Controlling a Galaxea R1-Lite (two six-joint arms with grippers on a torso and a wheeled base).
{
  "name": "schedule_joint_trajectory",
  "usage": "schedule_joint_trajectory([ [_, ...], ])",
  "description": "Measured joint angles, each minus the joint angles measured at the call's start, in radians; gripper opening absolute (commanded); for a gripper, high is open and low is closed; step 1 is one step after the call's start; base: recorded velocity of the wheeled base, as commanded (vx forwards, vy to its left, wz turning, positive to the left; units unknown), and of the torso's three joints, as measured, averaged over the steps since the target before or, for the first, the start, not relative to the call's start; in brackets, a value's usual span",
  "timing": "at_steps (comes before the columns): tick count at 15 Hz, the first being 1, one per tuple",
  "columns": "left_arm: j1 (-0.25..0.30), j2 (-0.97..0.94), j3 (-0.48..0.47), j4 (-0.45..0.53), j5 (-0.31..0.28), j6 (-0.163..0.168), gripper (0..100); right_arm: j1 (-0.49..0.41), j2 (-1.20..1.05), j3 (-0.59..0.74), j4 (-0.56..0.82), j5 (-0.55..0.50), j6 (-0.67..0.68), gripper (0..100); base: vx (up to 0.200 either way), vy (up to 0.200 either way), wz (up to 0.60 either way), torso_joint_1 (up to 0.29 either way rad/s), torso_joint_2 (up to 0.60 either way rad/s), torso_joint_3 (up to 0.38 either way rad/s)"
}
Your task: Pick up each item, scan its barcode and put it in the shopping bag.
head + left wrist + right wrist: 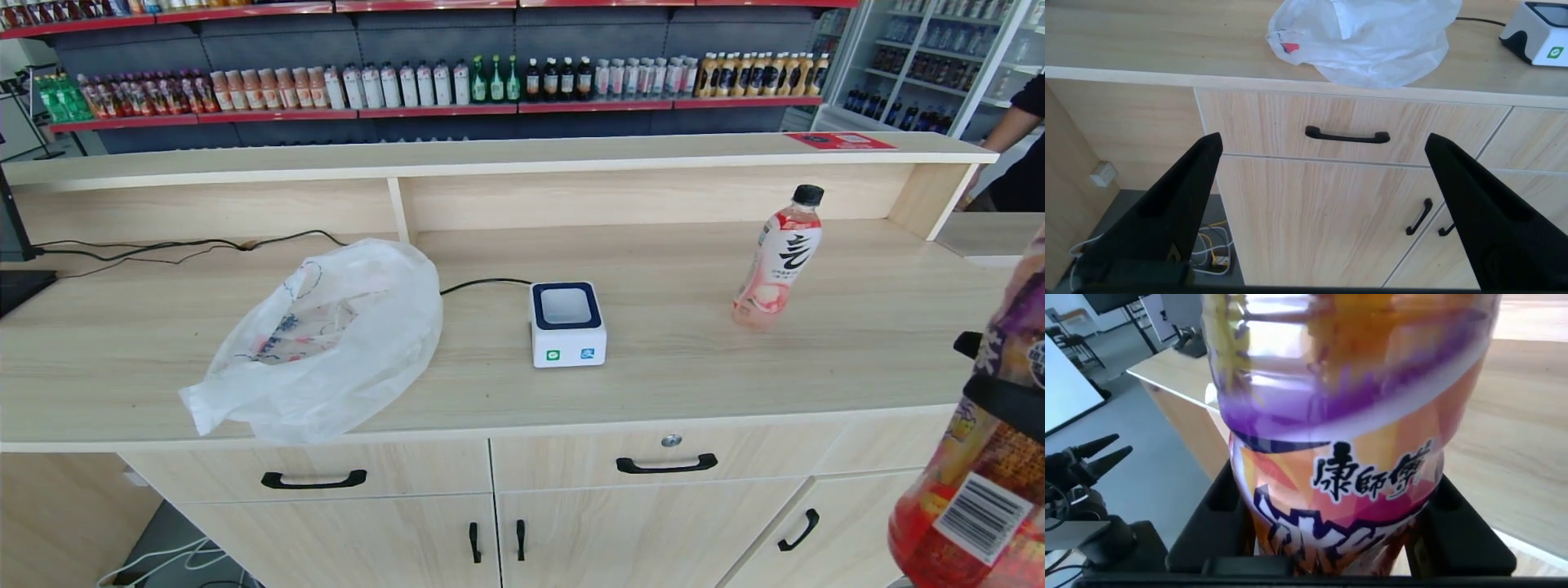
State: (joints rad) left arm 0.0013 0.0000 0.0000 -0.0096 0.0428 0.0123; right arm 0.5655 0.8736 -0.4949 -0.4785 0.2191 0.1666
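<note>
My right gripper (992, 384) is shut on a large bottle of red drink (988, 457) with a purple and orange label, held off the counter's right front corner; its barcode faces the head camera. In the right wrist view the bottle (1347, 457) sits between the black fingers (1221, 506). A pink drink bottle (778, 260) with a black cap stands on the counter at the right. The white scanner (567, 323) sits mid-counter. The white plastic shopping bag (326, 339) lies left of it. My left gripper (1323, 220) is open, low in front of the cabinet drawers, below the bag (1368, 37).
The wooden counter (122, 351) has a raised back ledge and cables (163, 245) at the far left. Drawers and cabinet doors (490, 523) with black handles run under it. Shelves of drinks (408, 82) stand behind. A person's arm (1008, 131) shows at the far right.
</note>
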Motion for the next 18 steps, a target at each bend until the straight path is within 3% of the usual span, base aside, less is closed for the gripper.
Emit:
schedule_joint_trajectory([
  [7,0.0,0.0,0.0,0.0,0.0,0.0,100,0.188,0.089,-0.022,-0.006,0.026,0.107,0,0.0,0.0,0.0,0.0,0.0,0.0],
  [14,0.0,0.0,0.0,0.0,0.0,0.0,100,0.207,0.195,-0.036,-0.014,0.109,0.149,0,0.0,0.0,0.0,0.0,0.0,0.0],
  [18,0.0,0.0,0.0,0.0,0.0,0.0,100,0.21,0.264,-0.047,-0.092,0.151,0.206,0,0.0,0.0,0.0,0.0,0.0,0.0],
])
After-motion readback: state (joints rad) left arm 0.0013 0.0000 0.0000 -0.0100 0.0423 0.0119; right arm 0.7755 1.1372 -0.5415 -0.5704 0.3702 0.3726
